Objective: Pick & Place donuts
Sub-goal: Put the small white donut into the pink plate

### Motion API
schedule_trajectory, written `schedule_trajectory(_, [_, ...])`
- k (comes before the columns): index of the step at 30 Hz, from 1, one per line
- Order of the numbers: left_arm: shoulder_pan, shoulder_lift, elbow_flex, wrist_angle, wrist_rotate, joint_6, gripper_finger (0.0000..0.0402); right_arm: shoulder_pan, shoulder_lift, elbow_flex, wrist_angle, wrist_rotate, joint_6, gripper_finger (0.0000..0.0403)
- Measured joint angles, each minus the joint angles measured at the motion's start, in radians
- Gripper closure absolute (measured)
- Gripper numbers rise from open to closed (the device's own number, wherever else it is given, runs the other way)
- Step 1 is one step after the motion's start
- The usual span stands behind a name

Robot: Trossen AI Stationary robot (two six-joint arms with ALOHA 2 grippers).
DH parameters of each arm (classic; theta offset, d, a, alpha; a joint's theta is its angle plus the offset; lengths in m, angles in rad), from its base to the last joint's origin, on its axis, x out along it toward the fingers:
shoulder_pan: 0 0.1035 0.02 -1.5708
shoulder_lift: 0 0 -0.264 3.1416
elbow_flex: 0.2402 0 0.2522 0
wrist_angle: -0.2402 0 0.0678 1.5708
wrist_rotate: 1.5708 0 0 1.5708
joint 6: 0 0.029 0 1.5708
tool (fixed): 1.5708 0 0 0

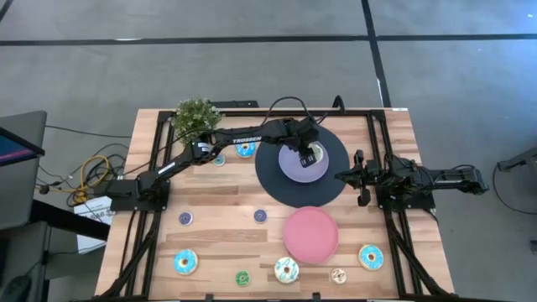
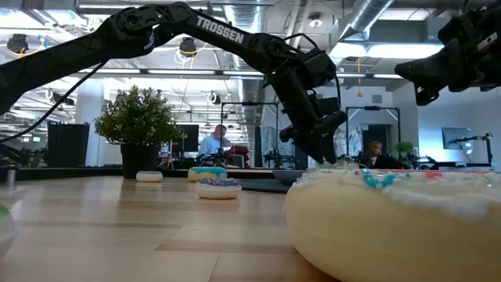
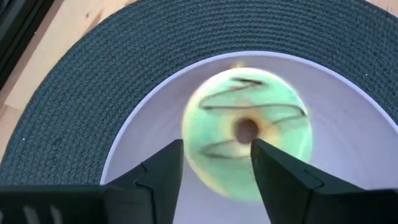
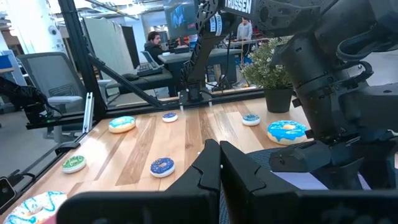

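My left gripper [image 3: 217,165] hangs open over the lavender plate [image 3: 348,124], which sits on the black disc [image 1: 273,186]. It slants down from the table's left. Just beyond its fingertips a green-iced donut [image 3: 273,134] with dark stripes shows blurred over the plate. In the high view the gripper [image 1: 312,158] covers most of that donut. My right gripper [image 4: 219,163] is shut with nothing in it. It waits level at the disc's right edge [image 1: 339,176]. Several other donuts lie flat on the wood, such as a blue one [image 1: 245,149]. My left gripper has its two fingers spread in front of the green donut's near part [image 3: 211,146], one by the outer rim and one by the hole. I cannot tell whether either finger touches it. The donut is blurred while the fingers are sharp.
A pink plate [image 1: 310,234] lies near the disc's front. Donuts lie along the near edge [image 1: 185,262], [image 1: 286,269], [image 1: 371,257], with small ones [image 1: 185,218], [image 1: 261,216] mid-table. A potted plant [image 1: 196,117] stands at the far left. People sit in the room behind.
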State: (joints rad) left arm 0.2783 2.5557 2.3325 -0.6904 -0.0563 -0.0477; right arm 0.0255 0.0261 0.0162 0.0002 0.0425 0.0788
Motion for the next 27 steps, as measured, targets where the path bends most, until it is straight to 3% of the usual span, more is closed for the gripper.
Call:
schedule_trajectory(11, [0.0, -0.005, 0.0, -0.004, -0.005, -0.001, 0.0159, 0.0, 0.0, 0.0, 0.0, 0.0, 0.0, 0.0403])
schedule_trajectory(16, [0.0, -0.049, 0.0, -0.018, -0.012, 0.009, 0.0155, 0.0, 0.0, 0.0, 0.0, 0.0, 0.0, 0.0403])
schedule_trajectory(27, [0.008, -0.203, 0.0, -0.243, -0.071, 0.048, 0.0154, 0.0, 0.0, 0.0, 0.0, 0.001, 0.0, 0.0403])
